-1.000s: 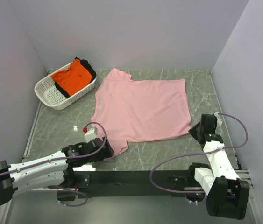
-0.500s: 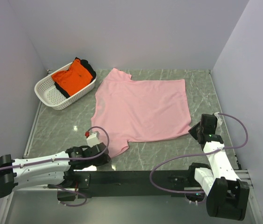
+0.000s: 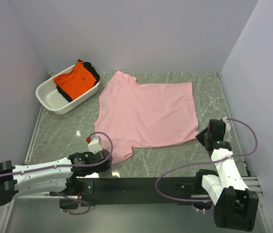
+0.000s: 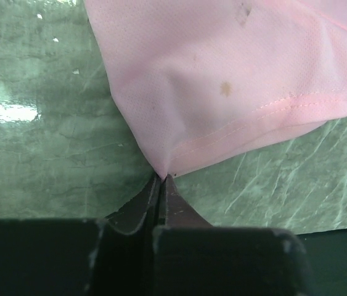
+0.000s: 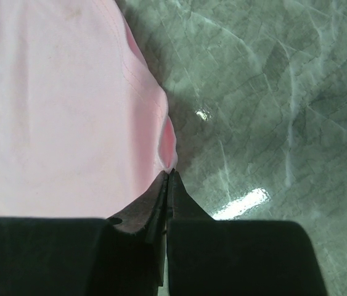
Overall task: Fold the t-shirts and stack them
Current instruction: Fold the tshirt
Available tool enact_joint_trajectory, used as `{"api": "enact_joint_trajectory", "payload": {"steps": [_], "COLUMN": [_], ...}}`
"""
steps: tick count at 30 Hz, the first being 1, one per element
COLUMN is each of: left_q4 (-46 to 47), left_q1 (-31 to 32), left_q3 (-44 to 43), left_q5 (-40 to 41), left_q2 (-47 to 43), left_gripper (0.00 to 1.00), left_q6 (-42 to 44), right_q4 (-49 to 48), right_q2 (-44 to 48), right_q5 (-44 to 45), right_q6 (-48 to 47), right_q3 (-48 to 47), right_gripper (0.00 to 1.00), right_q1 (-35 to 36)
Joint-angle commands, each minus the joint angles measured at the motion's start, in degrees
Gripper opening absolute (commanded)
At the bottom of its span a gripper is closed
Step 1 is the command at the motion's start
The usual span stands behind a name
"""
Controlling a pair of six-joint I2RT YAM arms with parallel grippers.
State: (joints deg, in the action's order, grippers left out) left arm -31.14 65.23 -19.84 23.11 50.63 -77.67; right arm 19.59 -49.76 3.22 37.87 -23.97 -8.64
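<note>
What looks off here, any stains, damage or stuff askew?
The light pink fabric t-shirt carries a small brownish spot near a stitched hem, close to where the left end effector pinches it. The bright orange t-shirt sits crumpled in the white perforated plastic basket. A greyish dark mark also shows on the pink t-shirt, farther from the hem.

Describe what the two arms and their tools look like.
The left arm and right arm have white shells with black joints and black base blocks. A thin purple cable loops along each. The left tool and right tool have black fingers tapering to narrow tips. A small red mark sits by the left wrist.
</note>
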Motion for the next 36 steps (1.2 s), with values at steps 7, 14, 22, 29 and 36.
{"api": "enact_joint_trajectory", "payload": {"steps": [7, 14, 22, 29, 36], "left_q4": [-3.93, -6.39, -6.31, 5.45, 17.31], "left_q1": [0.33, 0.25, 0.25, -5.45, -19.78], "left_q3": [-4.50, -7.41, -8.64, -9.34, -12.50], "left_q5": [0.62, -3.33, -1.60, 1.42, -6.05], "left_q2": [-2.90, -5.54, -13.62, -9.34, 1.55], "left_gripper": [0.00, 0.00, 0.00, 0.00, 0.00], "left_q6": [4.97, 7.44, 5.78, 12.61, 28.52], "right_q4": [2.64, 7.73, 9.06, 6.42, 2.12], "right_q2": [5.89, 11.60, 11.71, 5.21, -5.42], "right_q5": [-1.29, -1.11, -2.43, -1.74, -3.13], "right_q6": [0.36, 0.72, 1.07, -1.12, -3.59], "right_q3": [-0.38, -1.34, -1.26, -6.96, -12.94], "right_gripper": [0.00, 0.00, 0.00, 0.00, 0.00], "right_q1": [-0.41, -0.32, -0.14, -0.06, -0.14]}}
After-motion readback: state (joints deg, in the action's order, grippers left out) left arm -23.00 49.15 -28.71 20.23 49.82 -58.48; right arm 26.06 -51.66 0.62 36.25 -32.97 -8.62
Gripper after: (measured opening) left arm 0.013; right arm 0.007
